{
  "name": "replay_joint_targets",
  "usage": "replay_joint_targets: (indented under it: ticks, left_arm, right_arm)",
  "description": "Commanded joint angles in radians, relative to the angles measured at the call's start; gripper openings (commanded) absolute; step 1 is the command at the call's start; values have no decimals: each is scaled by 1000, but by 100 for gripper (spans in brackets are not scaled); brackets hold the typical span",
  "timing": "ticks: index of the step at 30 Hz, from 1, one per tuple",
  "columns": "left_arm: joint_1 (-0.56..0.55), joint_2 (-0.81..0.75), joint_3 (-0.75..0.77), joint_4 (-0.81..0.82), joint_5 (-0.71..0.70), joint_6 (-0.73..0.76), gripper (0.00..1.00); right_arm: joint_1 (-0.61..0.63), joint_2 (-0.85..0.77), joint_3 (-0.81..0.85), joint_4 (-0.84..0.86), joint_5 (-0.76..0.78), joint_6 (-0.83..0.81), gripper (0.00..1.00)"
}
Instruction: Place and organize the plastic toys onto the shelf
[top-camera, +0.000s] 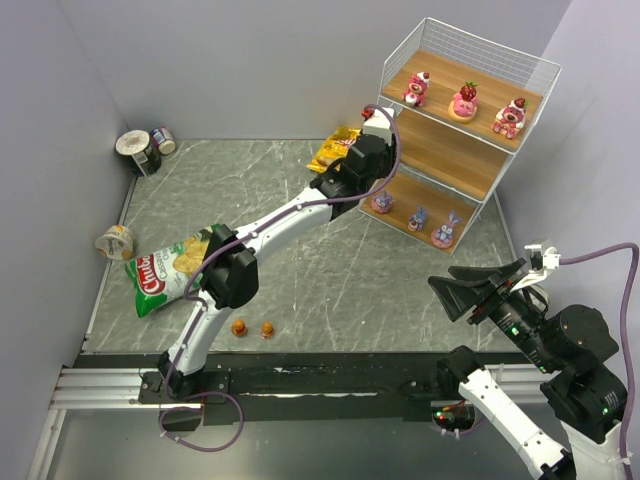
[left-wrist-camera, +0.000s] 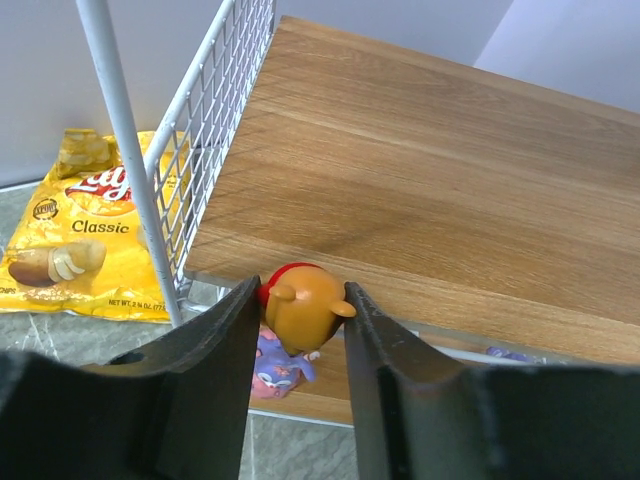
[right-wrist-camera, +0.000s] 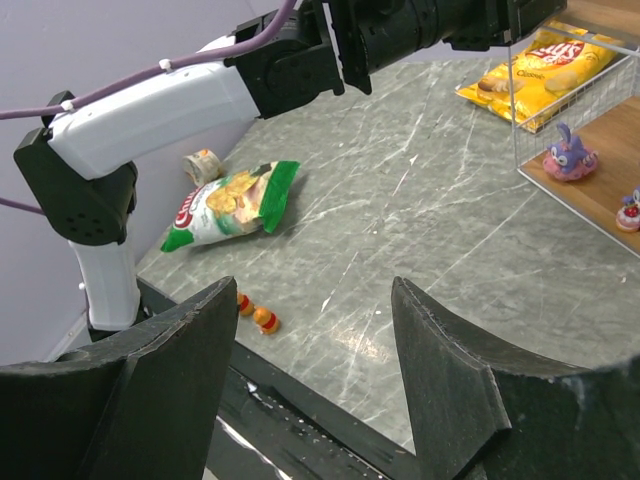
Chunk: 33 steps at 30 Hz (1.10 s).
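Counting toys: you have nine in view, namely three orange, three purple-pink and three strawberry-pink.
Right pincer (right-wrist-camera: 312, 300): released, jaws spread wide with nothing between them, hanging well clear of the shelf (top-camera: 445, 150) off its front right side.
Loose orange toys: two (top-camera: 238, 327) (top-camera: 267, 329), just beside each other on the table, well off to the shelf's front left.
Green chip bag (top-camera: 170, 272): one, lying flat further left of the shelf than those two. Its red lettering begins "Chi"; the rest you cannot read.
Left pincer (left-wrist-camera: 300, 300): letting go of the third orange toy (left-wrist-camera: 305, 312), which has a red top, at the front left corner of the shelf's middle board.
Bottom board: three purple-pink toys (top-camera: 382, 203) (top-camera: 418, 218) (top-camera: 445, 231) in a row.
Top board: three strawberry-pink toys (top-camera: 416, 89) (top-camera: 465, 101) (top-camera: 510, 117) in a row.
Yellow chip bag (left-wrist-camera: 85, 235): one, flat on the table just beside the shelf's left wire side, reading "Lay's Classic".
Tins: three, all far to the shelf's left. One (top-camera: 115, 241) lies on its side, two (top-camera: 138, 152) (top-camera: 163, 140) sit together in the back corner. Their labels are too small to read.
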Motion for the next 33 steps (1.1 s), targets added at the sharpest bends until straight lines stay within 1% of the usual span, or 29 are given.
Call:
replay_joint_targets:
  ticks: [1,2,4,10,11,13,14,15,16,18,19,20,21,22,24,26,27,28,29,33]
  left_arm:
    - [-7,20,25,-19,-23,18,46]
    - [-8,20,25,-8,-26,21,47]
    - [-10,20,16,7,-32,25,45]
    - [-20,19,-4,58,-62,41,39]
    - [-25,16,-8,91,-66,44,33]
    - [-28,16,-12,104,-81,45,27]
    - [-30,10,-15,102,-88,41,26]
    - [-30,0,-22,101,-97,35,27]
    - [-34,-16,-65,108,-98,32,28]
    - [-46,-98,-142,140,-109,36,31]
    - [-62,-133,-235,182,-121,39,32]
    - [-71,-203,-284,199,-129,42,35]
    - [-79,-237,-332,219,-135,44,36]
    - [-95,-272,-423,258,-143,42,37]
    - [-109,-358,-501,280,-149,39,43]
    - [-128,-429,-588,283,-155,15,48]
    - [-132,-454,-617,285,-155,4,49]
    - [-139,-478,-680,292,-158,-20,50]
    - [-140,-524,-708,292,-157,-36,52]
    - [-140,-602,-801,234,-184,-134,59]
  right_arm:
    - [3,-3,-7,27,11,-4,70]
    - [3,0,-7,27,11,-4,70]
    - [3,-1,-10,29,10,-4,70]
    - [5,-3,-13,27,11,-4,70]
    - [3,-3,-13,26,11,-6,70]
    - [3,-4,-15,24,16,-4,70]
    - [3,-4,-15,23,16,-4,70]
    - [3,-4,-15,23,14,-4,70]
    - [3,-3,-15,20,14,-3,70]
    - [3,-1,-22,23,8,3,70]
    - [3,0,-30,26,4,3,70]
    - [3,3,-38,35,-3,8,70]
    - [2,13,-53,38,-4,10,70]
    - [3,20,-59,37,-4,19,70]
    - [2,48,-80,37,-4,26,70]
    - [2,74,-108,44,-7,34,70]
    - [2,83,-119,46,-10,34,70]
    - [2,94,-130,49,-6,40,70]
    - [3,111,-151,49,5,45,71]
    - [2,143,-208,78,54,83,74]
